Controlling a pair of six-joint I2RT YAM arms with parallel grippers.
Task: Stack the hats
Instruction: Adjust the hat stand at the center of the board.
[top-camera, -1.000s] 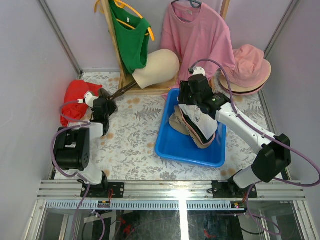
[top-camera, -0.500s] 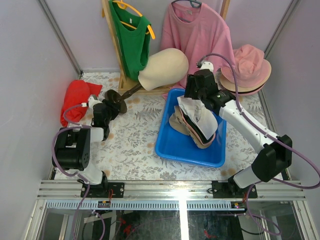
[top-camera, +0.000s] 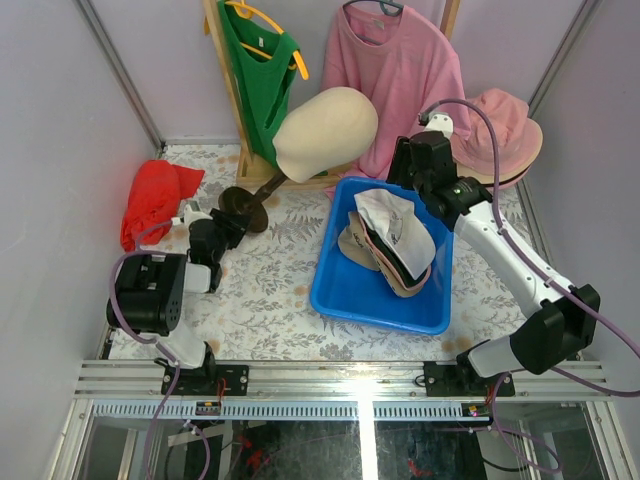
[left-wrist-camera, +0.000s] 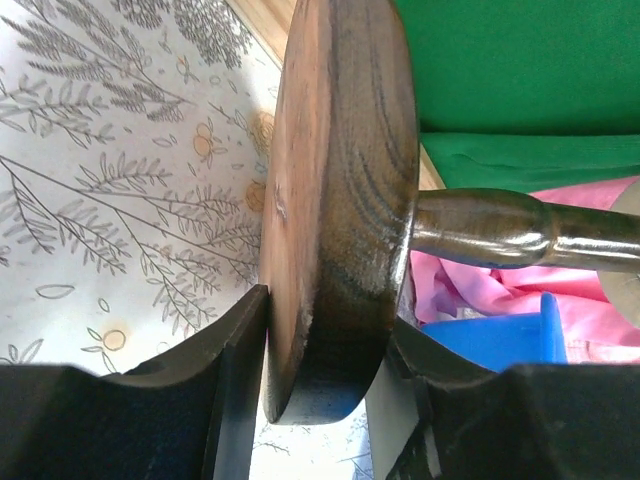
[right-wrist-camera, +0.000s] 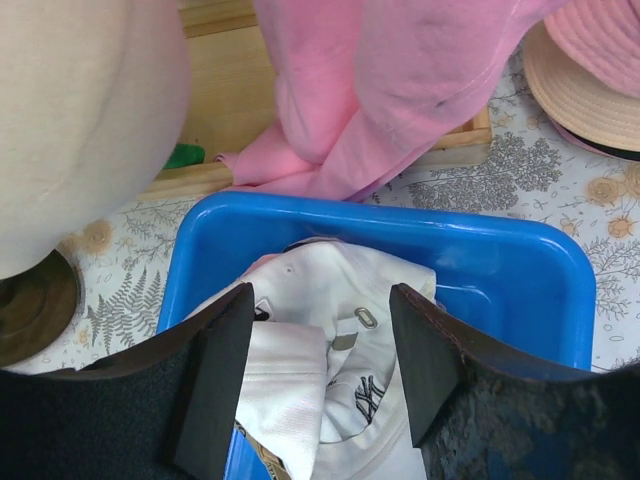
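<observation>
Meanwhile, the mannequin head (top-camera: 325, 130) is held up while the hats (top-camera: 395, 245) are left piled in the blue tray (top-camera: 360, 290) at frame centre.
On the white cap (right-wrist-camera: 340, 330) topping the pile, a dark stitched monogram is seen and reads NY. The wooden base (left-wrist-camera: 340, 200) is clamped between the narrow-set fingers of the left gripper (left-wrist-camera: 320, 340); the head has been raised since a second ago. The right gripper (right-wrist-camera: 320, 300), spread wide and empty, has been drawn back toward the pink bucket hat (top-camera: 500, 135) at upper right.
</observation>
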